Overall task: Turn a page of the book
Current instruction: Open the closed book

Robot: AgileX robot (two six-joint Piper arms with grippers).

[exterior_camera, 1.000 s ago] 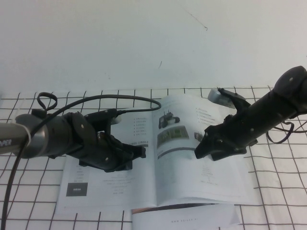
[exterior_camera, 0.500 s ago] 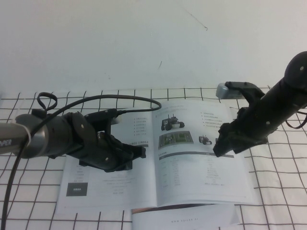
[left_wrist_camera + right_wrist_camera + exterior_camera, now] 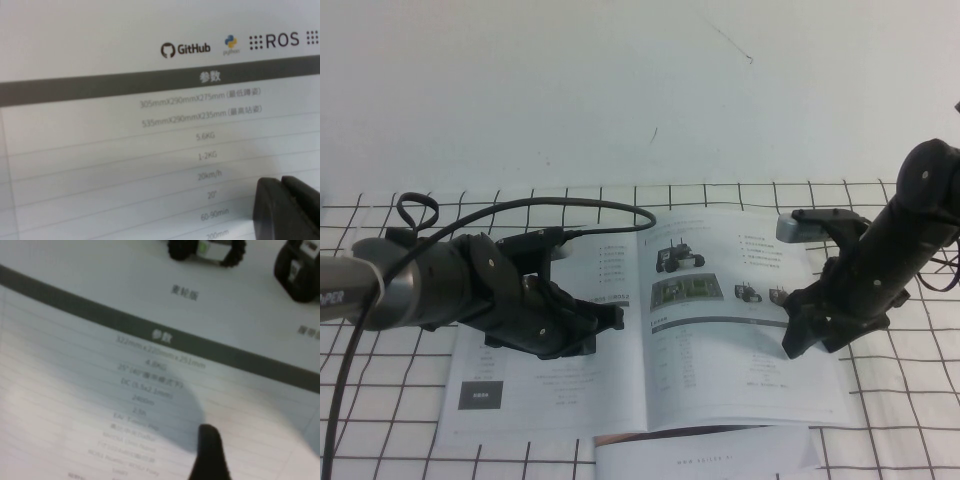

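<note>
The book (image 3: pixel 650 330) lies open and flat on the bench (image 3: pixel 900 400), at the middle of the gridded white surface. The page (image 3: pixel 740 310) forms the right half of the spread, printed side up, showing wheeled-robot photos, a green picture and a grey-barred table; it lies flat against the book.

The right tool (image 3: pixel 800 340) hangs over the right part of the page, near its outer edge, with the arm sloping down from the upper right. In the right wrist view one dark fingertip (image 3: pixel 209 452) is seen above the table rows; this tool is released and holds nothing.

The left tool (image 3: pixel 605 318) lies low over the left-hand sheet of the book, the arm reaching in from the left at a shallow angle. In the left wrist view its two fingers (image 3: pixel 285 207) sit pressed together, clenched on nothing, just above the table print.

One black cable (image 3: pixel 570 205) loops from the left arm across the book's top edge. One white strip (image 3: pixel 705 455) with small grey lettering lies just beside the book's near edge.
</note>
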